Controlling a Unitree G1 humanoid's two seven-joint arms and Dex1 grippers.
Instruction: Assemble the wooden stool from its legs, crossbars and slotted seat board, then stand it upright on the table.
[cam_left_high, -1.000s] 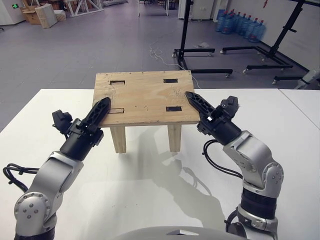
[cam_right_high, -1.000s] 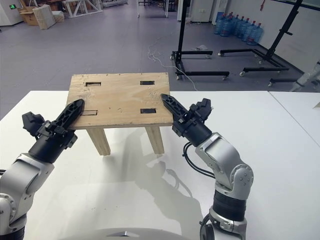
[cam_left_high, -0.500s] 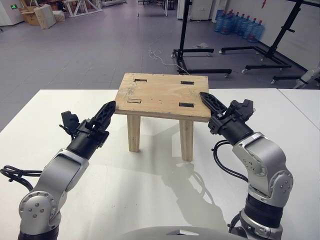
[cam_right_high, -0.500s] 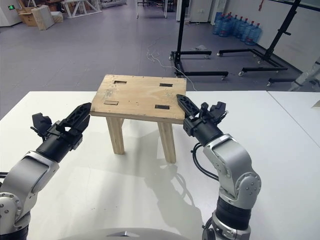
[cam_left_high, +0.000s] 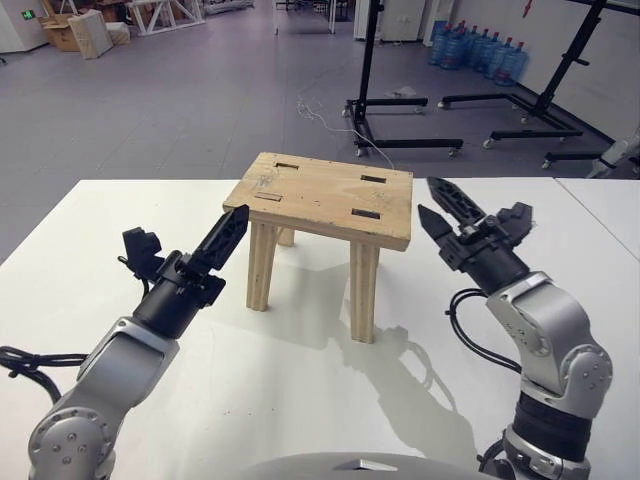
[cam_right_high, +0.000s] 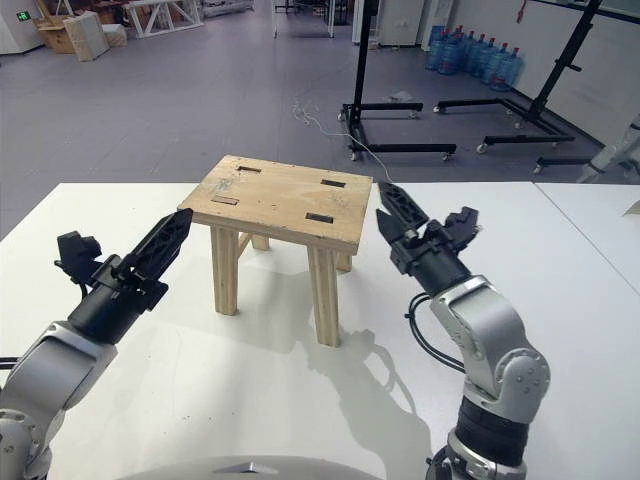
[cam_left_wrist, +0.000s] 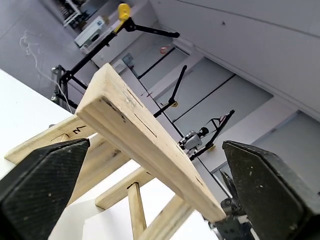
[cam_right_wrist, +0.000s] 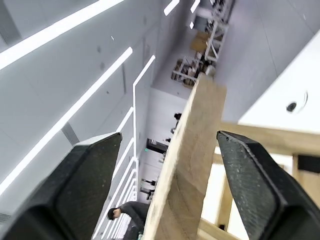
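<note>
Stool (cam_left_high: 330, 200) stands upright on the white surface (cam_left_high: 300, 400), in the gap between the left fingers (cam_left_high: 228, 232) and the right fingers (cam_left_high: 450, 205), and neither pair holds it. Its seat board (cam_right_high: 285, 195) lies level on top, a little higher than the left fingers' tips and about level with the right ones. Four slots (cam_left_high: 373, 179) are cut through it. The legs (cam_left_high: 260, 265) reach down to the surface beyond and below both pairs of fingers.

The left fingers point up and forward at the near left corner of the seat board. Their tips are just beside that corner; whether they touch it cannot be told from the head views. In the left wrist view the left fingers (cam_left_wrist: 40, 170) stand wide apart, and the board's corner and a crossbar (cam_left_wrist: 120, 189) under it show in the space between them, beyond their tips.

The right fingers point up and forward beside the board's right edge, near it, with a narrow gap between. In the right wrist view the right fingers (cam_right_wrist: 260, 190) are only partly open, and the board's edge shows between them, farther out than the tips.

Far beyond both pairs of fingers, on the floor past the surface, are black stands (cam_left_high: 400, 100) and a row of water bottles (cam_left_high: 480, 45).
</note>
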